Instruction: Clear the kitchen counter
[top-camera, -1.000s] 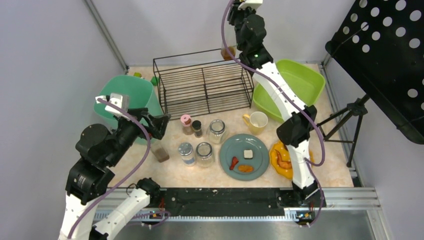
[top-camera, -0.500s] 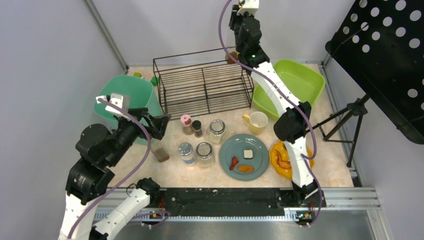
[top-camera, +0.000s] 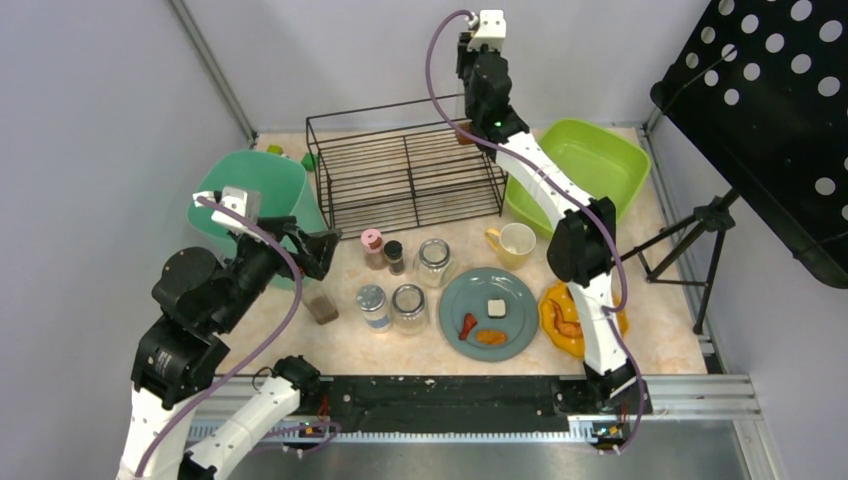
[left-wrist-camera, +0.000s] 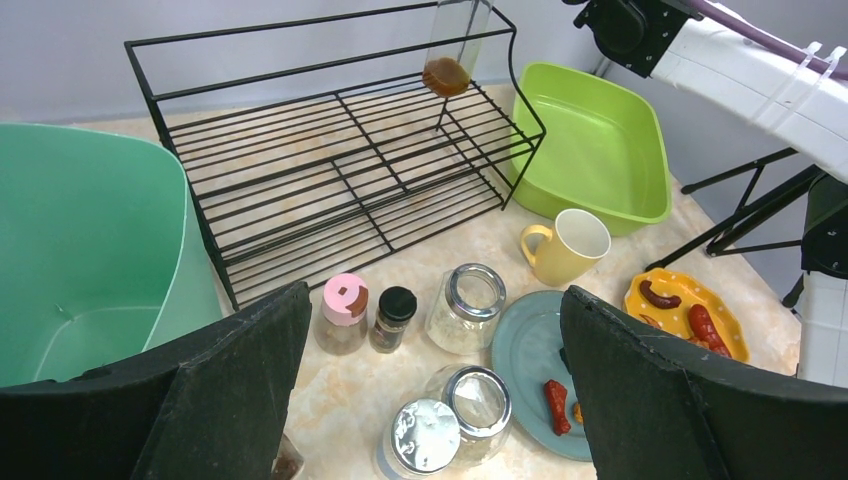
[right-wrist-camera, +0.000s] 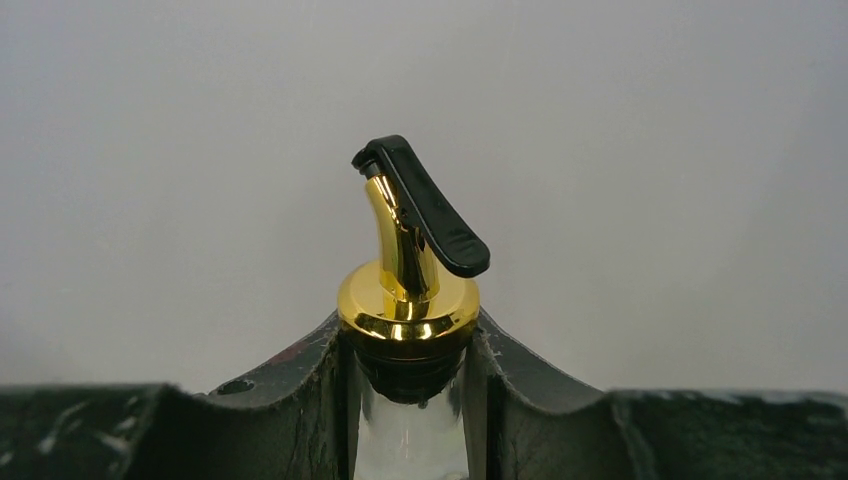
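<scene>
Compared with a second ago, my right arm is reaching farther back and lower. The right hand (right-wrist-camera: 410, 395) is staying clamped around the neck of a pourer bottle (right-wrist-camera: 408, 300), which is now standing upright over the far right corner of the black wire rack (top-camera: 410, 170). I cannot tell whether its base is touching the top shelf. The left hand (top-camera: 320, 250) is holding the same pose beside the teal bin (top-camera: 260, 180), its fingers spread wide and gripping nothing.

The counter (top-camera: 340, 345), beige and speckled, is filling the cell floor. It is carrying the rack at the back, with a lime-green tub (top-camera: 590, 160) just to the right. A yellow mug (top-camera: 515, 243), several jars (top-camera: 432, 262), a grey-blue plate (top-camera: 520, 290) and a yellow plate (top-camera: 552, 300) are sitting nearer me. Plain grey walls are enclosing the space. A perforated black panel (top-camera: 770, 100) on a tripod (top-camera: 710, 225) is standing at the right.
</scene>
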